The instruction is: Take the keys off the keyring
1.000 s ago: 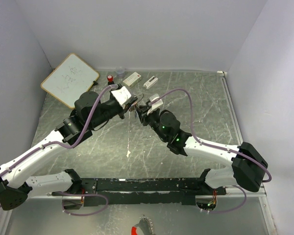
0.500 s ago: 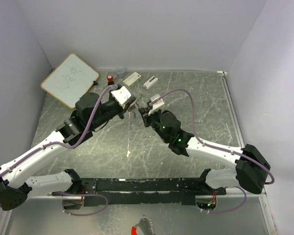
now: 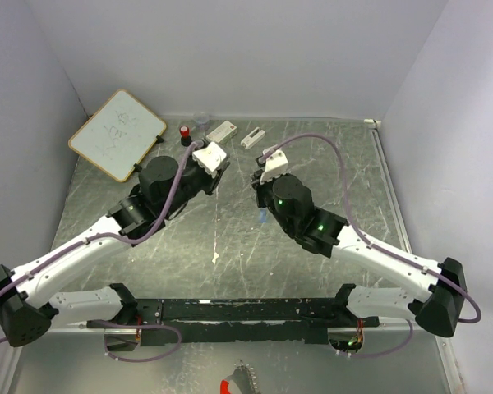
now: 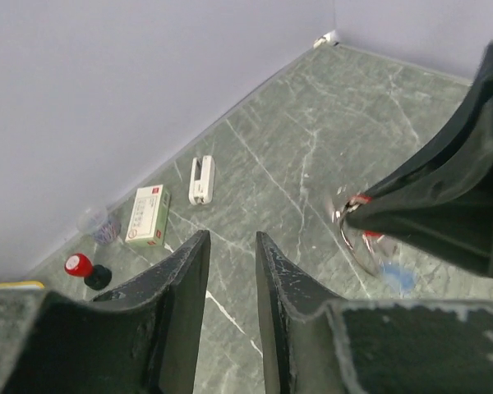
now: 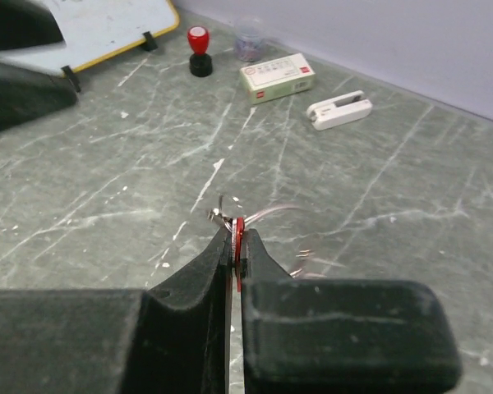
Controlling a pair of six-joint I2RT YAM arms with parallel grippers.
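Observation:
My right gripper [image 5: 239, 240] is shut on the red key [image 5: 239, 234], held edge-on above the table. The thin silvery keyring [image 5: 273, 213] hangs blurred past its fingertips. In the left wrist view the right gripper [image 4: 355, 210] holds the keyring [image 4: 343, 234], with the blue key [image 4: 394, 276] dangling below. From above, the blue key [image 3: 264, 217] shows under the right gripper [image 3: 260, 201]. My left gripper [image 4: 232, 240] is open with a narrow gap and is empty. It sits left of the keyring, apart from it, at the table's middle [image 3: 217, 170].
A whiteboard [image 3: 117, 133] leans at the back left. A red-capped black stamp [image 3: 184, 131], a clear cup [image 3: 201, 120], a small white-green box [image 3: 221, 129] and a white clip [image 3: 252, 137] lie along the back wall. Walls close the left, back and right sides.
The grippers were together at the keyring; now they are apart. The left gripper has let go and barely moved. The right gripper has swung right and turned, carrying the keys and ring.

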